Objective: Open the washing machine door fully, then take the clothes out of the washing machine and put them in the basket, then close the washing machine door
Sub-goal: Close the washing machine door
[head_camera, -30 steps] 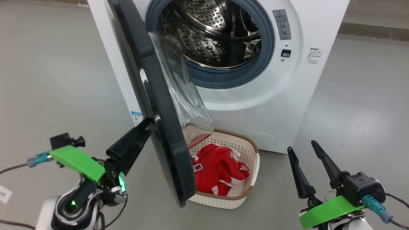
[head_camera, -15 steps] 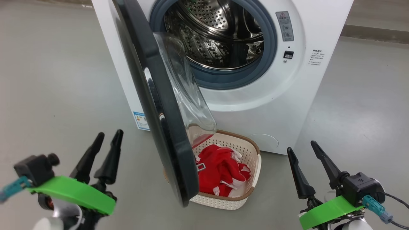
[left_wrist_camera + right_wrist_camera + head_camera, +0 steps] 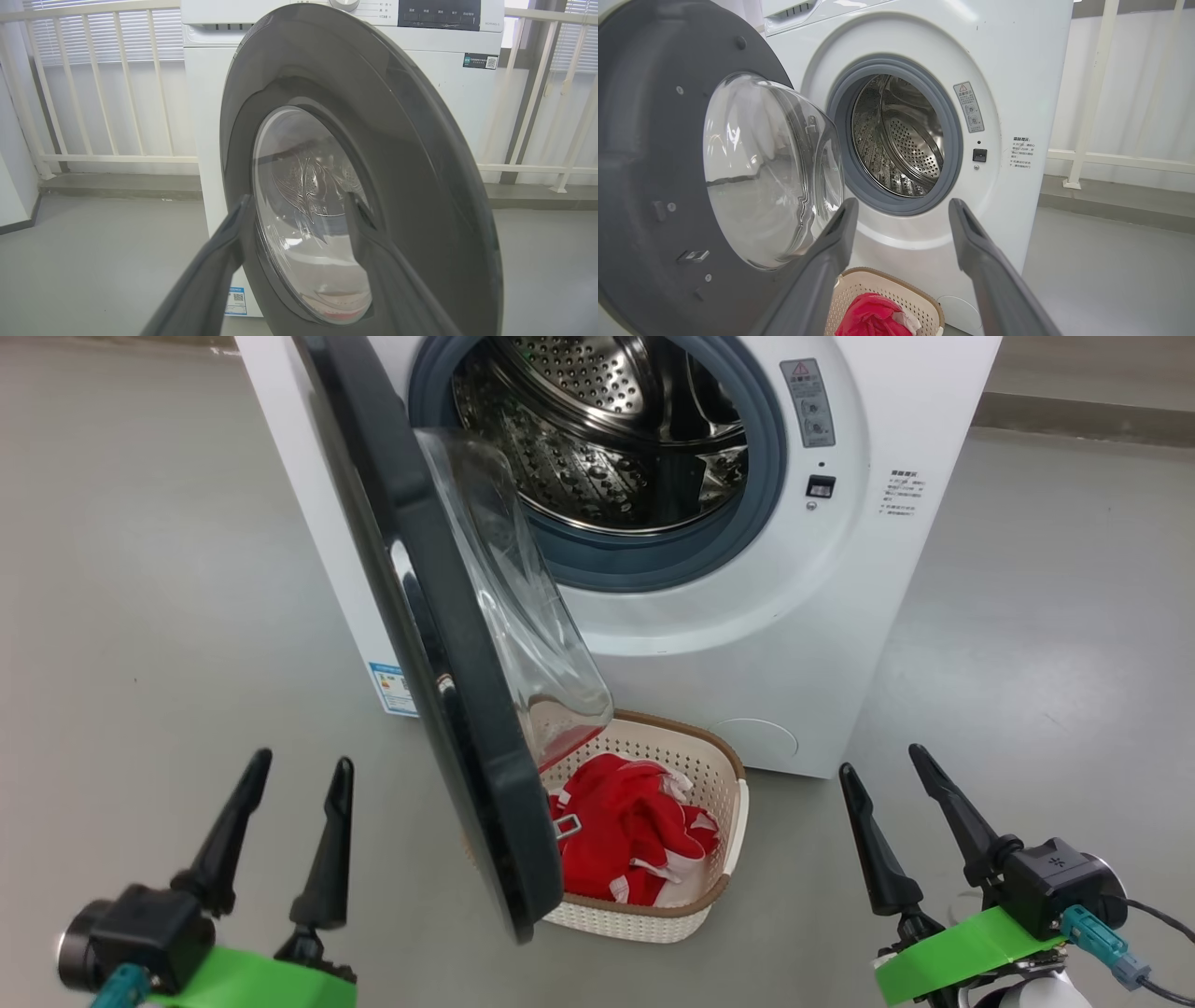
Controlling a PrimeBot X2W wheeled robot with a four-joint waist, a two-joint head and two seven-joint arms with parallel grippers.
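The white washing machine (image 3: 840, 616) stands ahead with its steel drum (image 3: 597, 420) bare. The washing machine door (image 3: 439, 644) hangs half open, its black rim edge-on to me and the glass bowl (image 3: 766, 172) facing the drum. Below the door sits the basket (image 3: 695, 767) with the red clothes (image 3: 625, 831) inside. My left gripper (image 3: 302, 761) is open at the lower left, apart from the door's outer face (image 3: 411, 154), with nothing between its fingers. My right gripper (image 3: 881, 761) is open and empty at the lower right, right of the basket.
Grey floor lies on both sides of the machine. A white railing (image 3: 93, 93) runs along the wall behind it. The door's lower edge overhangs the basket's left side. A blue energy label (image 3: 392, 688) sits low on the machine's left front.
My left gripper has come off the door's outer rim, drawn back to the lower left and opened. The door stands about as before. The right gripper has not moved.
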